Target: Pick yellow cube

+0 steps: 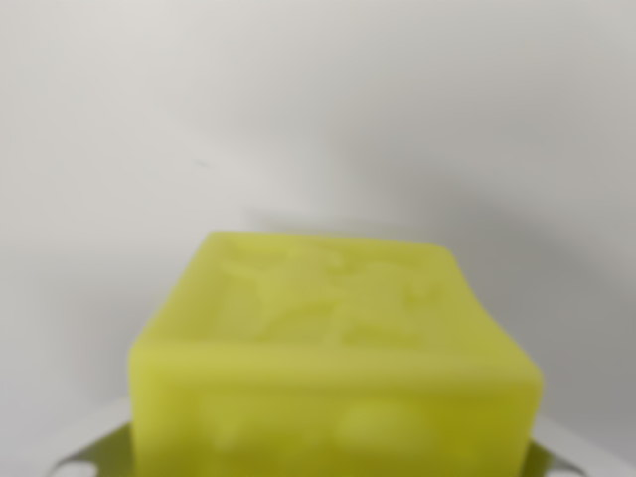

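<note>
Cube (333, 368), yellow, blurred, faintly embossed faces.

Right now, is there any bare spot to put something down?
Yes: the white surface above and to both sides of the yellow cube is bare. The bottom centre is crowded, filled by the cube with blurred metallic bits at its lower corners.

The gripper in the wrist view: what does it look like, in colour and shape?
Very little of the gripper shows. Only pale, silvery-grey pieces appear at the bottom edge, one at each side of the yellow cube: flat, angular shapes, blurred by closeness. The piece at the wrist view's left seems to have a small dark hole. No cables or markings are visible.
</note>
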You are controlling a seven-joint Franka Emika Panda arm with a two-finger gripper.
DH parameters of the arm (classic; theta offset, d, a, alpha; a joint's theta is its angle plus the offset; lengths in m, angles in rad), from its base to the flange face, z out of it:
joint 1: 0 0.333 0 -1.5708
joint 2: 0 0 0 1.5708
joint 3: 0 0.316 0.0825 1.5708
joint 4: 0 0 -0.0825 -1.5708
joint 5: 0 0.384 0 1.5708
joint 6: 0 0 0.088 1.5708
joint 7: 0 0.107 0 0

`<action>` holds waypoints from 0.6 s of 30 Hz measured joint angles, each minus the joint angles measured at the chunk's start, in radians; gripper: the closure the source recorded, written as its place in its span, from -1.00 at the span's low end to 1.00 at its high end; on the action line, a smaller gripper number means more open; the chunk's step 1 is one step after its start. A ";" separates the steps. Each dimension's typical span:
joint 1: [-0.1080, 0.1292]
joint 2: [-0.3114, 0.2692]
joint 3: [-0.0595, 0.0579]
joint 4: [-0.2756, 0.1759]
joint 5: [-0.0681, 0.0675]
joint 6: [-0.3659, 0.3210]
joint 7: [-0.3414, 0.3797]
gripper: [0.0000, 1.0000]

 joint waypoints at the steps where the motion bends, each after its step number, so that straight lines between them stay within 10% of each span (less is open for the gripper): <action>1: -0.001 -0.008 0.000 -0.002 -0.003 -0.006 0.002 1.00; 18: -0.010 -0.143 0.002 -0.026 -0.035 -0.117 0.026 1.00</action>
